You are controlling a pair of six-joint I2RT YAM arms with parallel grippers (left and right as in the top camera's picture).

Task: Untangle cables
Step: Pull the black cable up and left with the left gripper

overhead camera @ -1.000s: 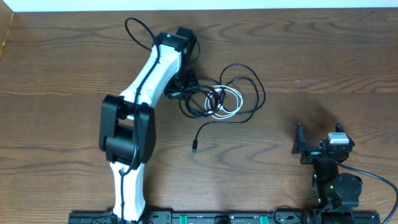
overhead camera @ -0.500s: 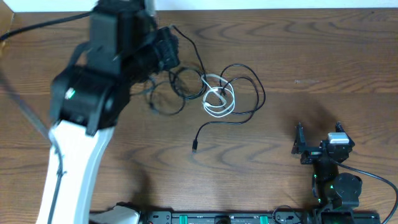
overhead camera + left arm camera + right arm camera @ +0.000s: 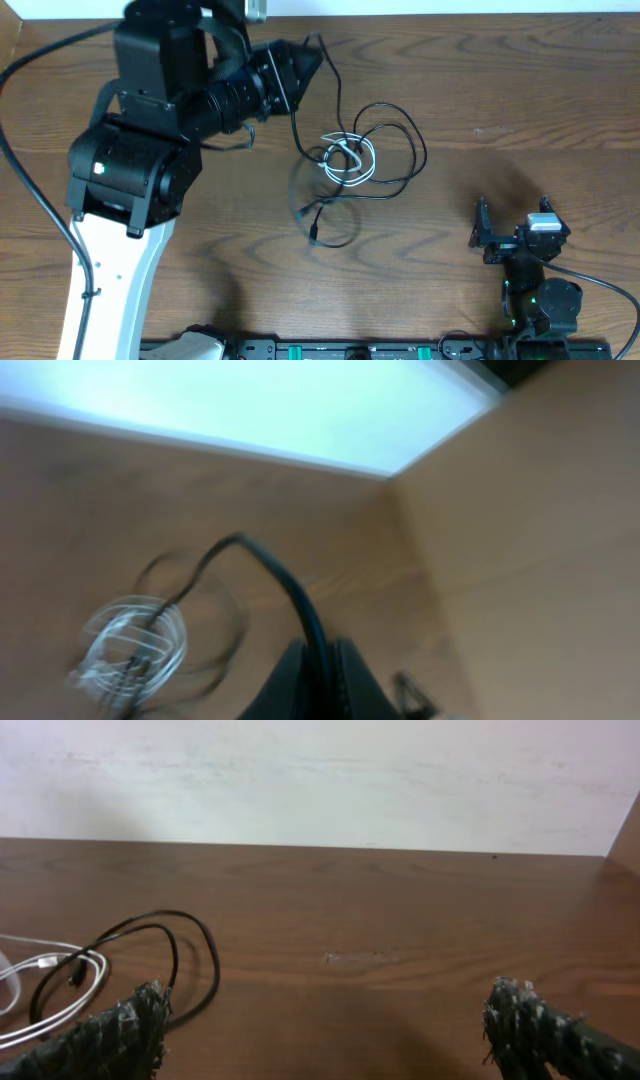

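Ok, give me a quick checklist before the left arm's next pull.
1. Left gripper shut on a black cable: ok.
2. Black cables apart from the white cable: not ok, black loops cross it.
3. Which black cable is held: cannot tell.
4. Right gripper open, away from the cables: ok.
5. Left wrist view sharp: not ok, blurred.

— Any writing, labels or numbers readable anywhere?
— None legible. The white block [image 3: 545, 224] just behind the right gripper [image 3: 478, 228] looks blank, though it is too small to be sure.
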